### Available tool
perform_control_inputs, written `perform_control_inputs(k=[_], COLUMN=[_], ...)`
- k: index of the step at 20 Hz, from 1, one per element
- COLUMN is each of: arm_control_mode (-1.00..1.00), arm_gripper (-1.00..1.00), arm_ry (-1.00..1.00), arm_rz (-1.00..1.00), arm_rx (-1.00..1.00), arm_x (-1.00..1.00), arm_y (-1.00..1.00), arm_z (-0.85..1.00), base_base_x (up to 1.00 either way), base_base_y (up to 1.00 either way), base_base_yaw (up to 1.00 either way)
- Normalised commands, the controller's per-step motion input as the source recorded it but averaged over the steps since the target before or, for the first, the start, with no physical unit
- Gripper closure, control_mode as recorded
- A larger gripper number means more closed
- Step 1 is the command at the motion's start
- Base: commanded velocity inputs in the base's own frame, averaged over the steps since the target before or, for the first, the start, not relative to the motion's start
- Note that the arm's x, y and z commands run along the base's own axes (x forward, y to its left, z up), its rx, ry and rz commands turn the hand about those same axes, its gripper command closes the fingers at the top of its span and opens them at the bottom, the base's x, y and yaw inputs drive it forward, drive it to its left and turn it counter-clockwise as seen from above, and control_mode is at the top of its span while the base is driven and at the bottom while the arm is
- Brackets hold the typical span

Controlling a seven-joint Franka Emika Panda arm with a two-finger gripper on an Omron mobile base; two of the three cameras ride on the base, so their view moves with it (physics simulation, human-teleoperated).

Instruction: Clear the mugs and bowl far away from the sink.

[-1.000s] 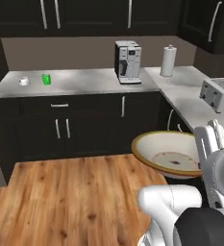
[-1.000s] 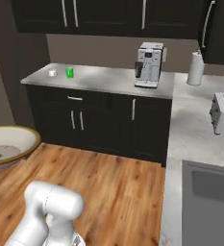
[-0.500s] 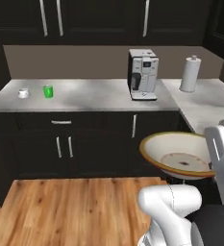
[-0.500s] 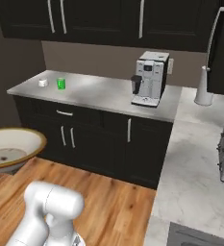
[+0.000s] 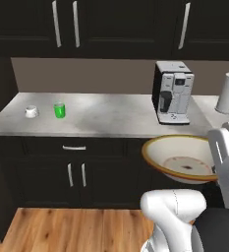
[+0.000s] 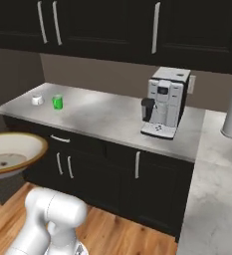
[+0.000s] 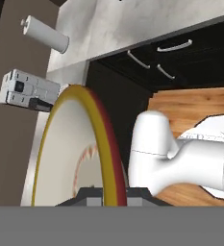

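Since a second ago the base has driven left along the cabinets, so the boxy silver-and-black coffee machine (image 5: pixel 173 92) now stands to the right. The hand (image 7: pixel 114 193) grips the wide shallow cream-tan bowl (image 5: pixel 181 159) by its glossy brown-gold rim, carrying it level above the wooden floor (image 5: pixel 81 229). On the speckled grey stone surface (image 5: pixel 111 115), at ten o'clock, stand the bright green cylindrical mug (image 5: pixel 60 110) and squat white mug (image 5: pixel 32 111), probably the drop-off spot.
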Motion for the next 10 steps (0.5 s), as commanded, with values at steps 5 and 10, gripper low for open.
perform_control_inputs(k=[5,10], arm_control_mode=[1.00,1.00], arm_gripper=[1.00,1.00], arm_ry=[0.00,0.00], arm_rz=[0.00,0.00], arm_rx=[0.00,0.00], arm_x=[0.00,0.00], arm_y=[0.00,0.00], arm_z=[0.00,0.00], base_base_x=[0.80,0.81], base_base_y=[0.02,0.00], base_base_yaw=[0.20,0.11])
